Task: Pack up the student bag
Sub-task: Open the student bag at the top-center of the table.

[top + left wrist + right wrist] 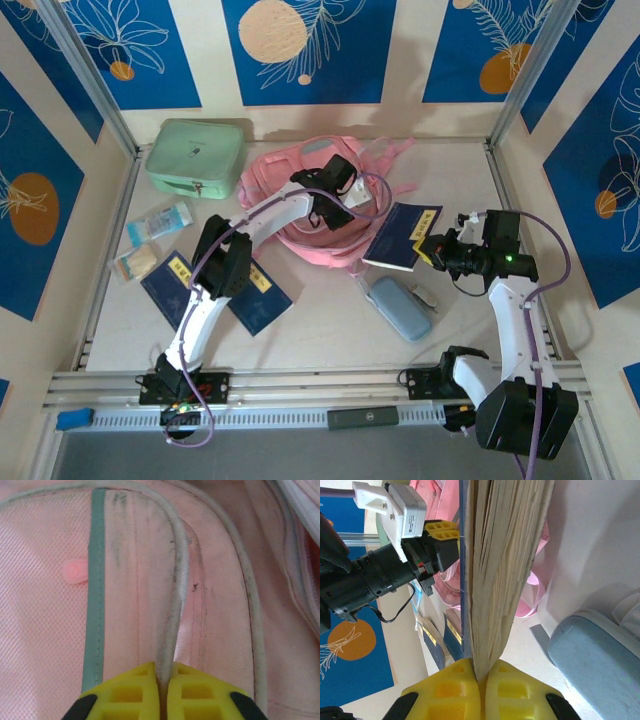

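The pink student bag [300, 185] lies at the back middle of the table. My left gripper [338, 212] reaches over it. In the left wrist view its yellow fingers [125, 695] are shut on a grey-white piped edge [172, 630] of the bag's pink fabric [45, 605]. My right gripper [432, 247] is shut on a blue book [403, 237], held just right of the bag. Seen from the right wrist, the fingers [520, 690] pinch the book's page edges [505, 570], and the bag [445, 500] and my left gripper [440, 530] lie beyond it.
A grey-blue pencil case [400, 307] lies in front of the held book, close to it [600, 650]. A mint green case [195, 155] sits at the back left. Two more blue books [175, 283] [262, 298] and small packets [160, 222] lie at the left.
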You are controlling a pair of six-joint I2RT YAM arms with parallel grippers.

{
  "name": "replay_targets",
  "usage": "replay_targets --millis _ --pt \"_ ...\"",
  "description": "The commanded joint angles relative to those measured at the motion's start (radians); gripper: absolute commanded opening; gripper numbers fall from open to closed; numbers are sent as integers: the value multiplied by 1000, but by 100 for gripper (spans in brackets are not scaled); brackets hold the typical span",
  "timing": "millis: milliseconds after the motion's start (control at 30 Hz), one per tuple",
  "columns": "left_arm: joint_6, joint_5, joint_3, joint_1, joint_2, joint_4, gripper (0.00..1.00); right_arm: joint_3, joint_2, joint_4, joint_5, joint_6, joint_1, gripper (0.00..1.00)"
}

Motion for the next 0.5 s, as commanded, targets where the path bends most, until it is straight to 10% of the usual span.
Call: replay_targets --millis 0,467 --pt "18 -2 26 12 -53 -26 0 13 -7 16 -42 -25 -4 0" --pt "-149 -158 36 14 -308 81 0 54 36 14 -31 -9 131 0"
